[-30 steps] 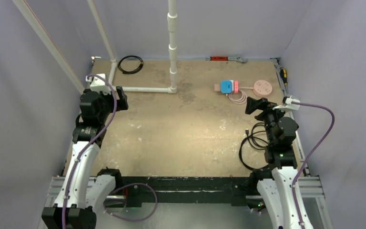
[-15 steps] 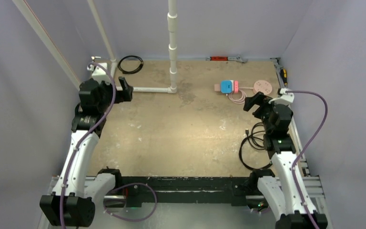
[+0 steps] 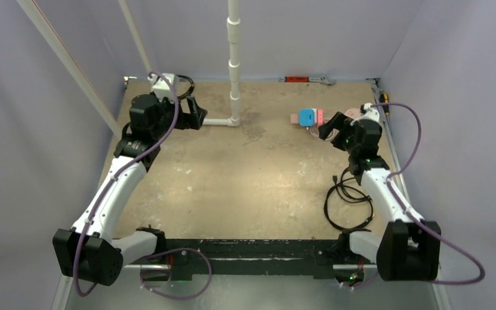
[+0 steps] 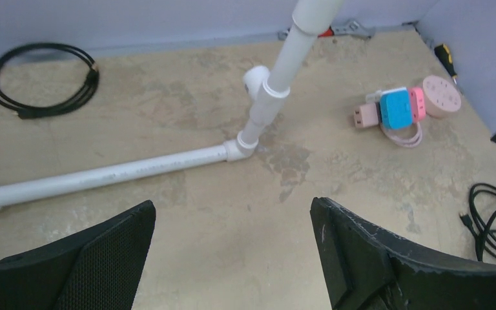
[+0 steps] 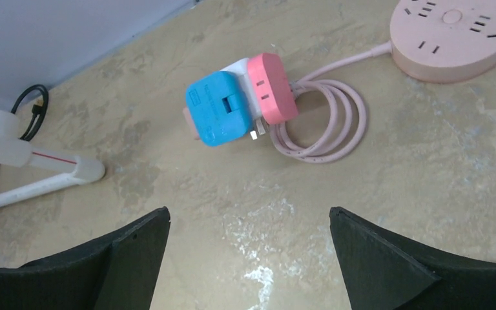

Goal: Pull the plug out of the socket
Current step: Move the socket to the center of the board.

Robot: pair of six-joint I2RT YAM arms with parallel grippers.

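Tabletop [image 3: 245,174] of worn sand colour, with pale scuffs, between lilac walls [image 3: 297,32]; both tools stand open and hold nothing.

Near the right edge lies a loose black cable [image 3: 345,197]. Farther on, the right gripper [image 5: 248,219] hangs with fingers wide apart on the near side of the blue plug [image 5: 219,116]. The plug sits pushed into the pink socket [image 5: 271,87] toward the far right corner, beside a coiled pink cord [image 5: 326,132] and a round pink power strip [image 5: 455,32]. The left gripper [image 4: 232,213], also spread wide, is over the far left part, near the white pipe [image 4: 116,173] lying on the surface. A black cable ring [image 4: 42,81] is in the far left corner. Compared with one second ago, both arms have reached toward the far edge: the left one has moved off the left edge, and the right one has come from the right edge up to the plug. Plug and socket did not move.
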